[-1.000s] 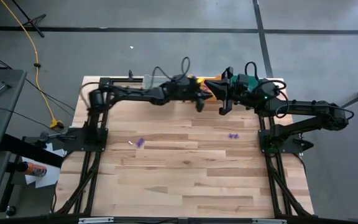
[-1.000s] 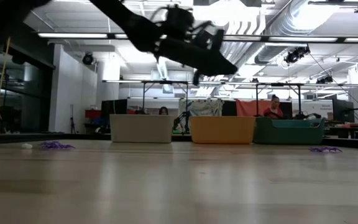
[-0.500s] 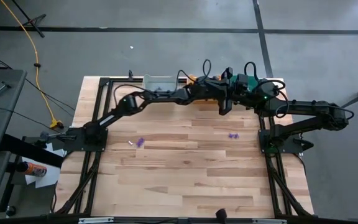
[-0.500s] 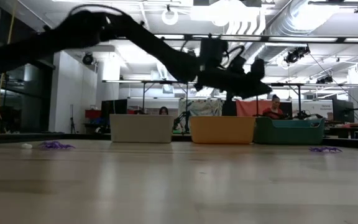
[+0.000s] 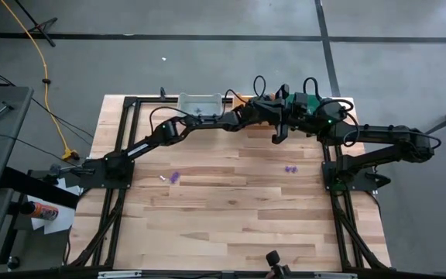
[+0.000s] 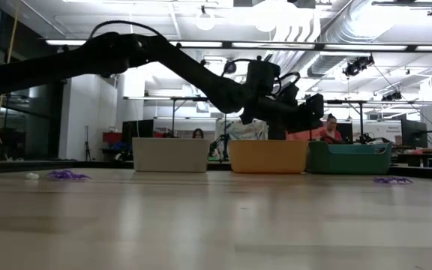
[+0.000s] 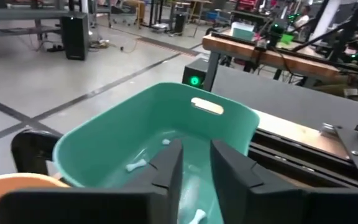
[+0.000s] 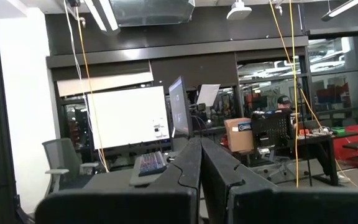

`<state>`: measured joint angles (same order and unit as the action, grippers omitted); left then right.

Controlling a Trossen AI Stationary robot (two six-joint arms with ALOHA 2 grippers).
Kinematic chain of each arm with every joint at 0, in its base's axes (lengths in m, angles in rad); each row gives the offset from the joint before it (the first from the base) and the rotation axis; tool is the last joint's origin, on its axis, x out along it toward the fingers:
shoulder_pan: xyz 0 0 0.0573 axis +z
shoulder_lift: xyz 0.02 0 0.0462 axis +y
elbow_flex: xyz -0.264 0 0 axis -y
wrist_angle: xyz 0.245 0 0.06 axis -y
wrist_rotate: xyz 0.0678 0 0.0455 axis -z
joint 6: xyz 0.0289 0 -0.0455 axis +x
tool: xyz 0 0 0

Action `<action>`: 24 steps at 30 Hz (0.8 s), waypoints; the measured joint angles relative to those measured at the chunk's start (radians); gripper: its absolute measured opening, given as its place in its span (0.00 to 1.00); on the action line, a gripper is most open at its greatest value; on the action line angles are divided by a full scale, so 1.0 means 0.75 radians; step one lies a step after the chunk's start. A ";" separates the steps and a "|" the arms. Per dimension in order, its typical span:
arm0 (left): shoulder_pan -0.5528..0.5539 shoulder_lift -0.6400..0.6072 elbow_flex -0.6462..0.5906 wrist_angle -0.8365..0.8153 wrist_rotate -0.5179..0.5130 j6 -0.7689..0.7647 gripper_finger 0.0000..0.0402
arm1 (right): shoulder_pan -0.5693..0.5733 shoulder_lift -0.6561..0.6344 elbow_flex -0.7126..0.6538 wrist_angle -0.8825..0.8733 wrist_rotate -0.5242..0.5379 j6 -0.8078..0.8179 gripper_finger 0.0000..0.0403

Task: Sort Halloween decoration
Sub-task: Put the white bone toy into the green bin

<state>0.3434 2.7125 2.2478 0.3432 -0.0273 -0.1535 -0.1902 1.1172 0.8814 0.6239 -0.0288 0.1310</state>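
My left gripper (image 7: 196, 163) stands open over the teal bin (image 7: 110, 140) at the table's far right, with nothing between its fingers. In the low view, my left gripper (image 6: 317, 106) hangs just above the teal bin (image 6: 349, 158). A few small white trinkets (image 7: 140, 165) lie on the bin's floor. Purple Halloween decoration pieces (image 5: 174, 177) (image 5: 289, 168) lie on the wooden table, also seen low as purple pieces (image 6: 67, 175) (image 6: 391, 180). My right gripper (image 8: 200, 149) is shut, raised near the far edge and pointing into the room.
A white bin (image 6: 170, 154) and an orange bin (image 6: 268, 156) stand left of the teal one along the far edge. A small white piece (image 5: 162, 177) lies beside the left purple one. My right gripper (image 5: 279, 133) hangs close beside the left arm. People sit in the room behind.
My left arm has stretched out along the far edge toward the table's right and sunk lower, from above the orange bin to above the teal bin. The purple pieces on the table have not moved.
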 joint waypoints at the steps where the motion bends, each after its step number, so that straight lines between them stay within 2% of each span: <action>1: 0.004 -0.002 0.000 -0.003 0.000 -0.004 0.20 | 0.000 0.000 0.000 0.000 0.000 -0.001 0.00; 5: 0.015 -0.029 0.000 -0.024 0.034 -0.040 0.32 | 0.000 0.000 0.000 0.002 0.000 -0.001 0.00; 7: 0.025 -0.067 -0.002 -0.115 0.077 -0.063 0.37 | 0.000 0.000 0.000 0.005 0.000 -0.001 0.00; 11: 0.061 -0.208 -0.001 -0.430 0.222 -0.051 0.42 | 0.000 0.000 0.000 0.032 0.000 -0.003 0.00; 13: 0.090 -0.290 0.002 -0.628 0.241 0.008 0.42 | -0.001 -0.001 0.001 0.055 0.000 -0.034 0.00; 19: 0.191 -0.528 0.002 -1.323 0.229 0.351 0.36 | -0.010 -0.001 0.000 0.129 -0.001 -0.080 0.00; 22: 0.242 -0.619 -0.005 -1.622 0.258 0.426 0.26 | -0.028 -0.001 0.000 0.133 -0.001 -0.081 0.00; 24: 0.269 -0.680 -0.044 -1.732 0.327 0.439 0.16 | -0.042 -0.001 0.000 0.133 0.000 -0.081 0.00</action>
<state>0.5448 2.2021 2.2148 -0.9561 0.2178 0.1760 -0.2215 1.1168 0.8815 0.7236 -0.0289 0.0704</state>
